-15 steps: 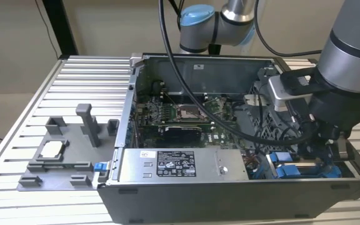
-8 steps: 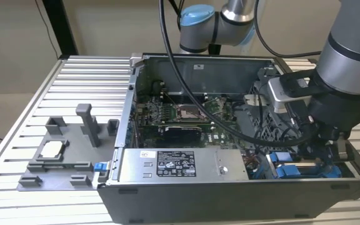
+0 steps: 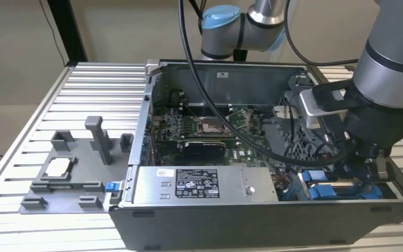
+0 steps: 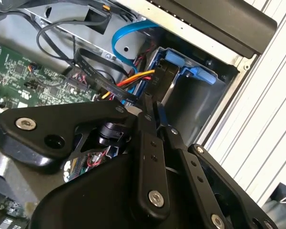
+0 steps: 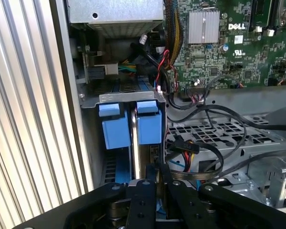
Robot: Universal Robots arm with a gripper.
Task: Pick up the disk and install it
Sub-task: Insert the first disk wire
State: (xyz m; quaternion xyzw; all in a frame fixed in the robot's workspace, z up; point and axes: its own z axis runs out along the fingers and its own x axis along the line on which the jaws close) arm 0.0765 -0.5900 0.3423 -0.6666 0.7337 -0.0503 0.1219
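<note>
Where the arm (image 3: 390, 79) dips into the open PC case (image 3: 257, 220), 1 gripper (image 5: 156, 168) sits nearest the lens in both wrist views. Its 2 fingers (image 5: 144, 205) are drawn almost together w/ a sliver of blue between them, clamped, by the look of it, on the bracket edge of the disk (image 5: 135, 143). There is 1 disk, standing on edge in the drive bay at the case's near corner, on the exterior view's right.

The first wrist view gives the disk's thin silver edge betw. 2 blue tabs (image 5: 109, 110). The second wrist view gives instead 1 light-blue ribbon cable (image 4: 115, 43) & 1 red/yellow/orange wire bundle (image 4: 138, 76) just beside the bay.

Further in lies 1 green mainboard (image 5: 229, 52) w/ 1 finned heatsink (image 5: 203, 26).

The exterior view adds 1 grey box (image 3: 187, 184) w/ a white label along the case's near wall. Outside the case, on the slatted bench (image 3: 82, 84), is 1 grey tray (image 3: 75, 191) carrying 1 small square chip (image 3: 58, 167), well apart from the disk.
</note>
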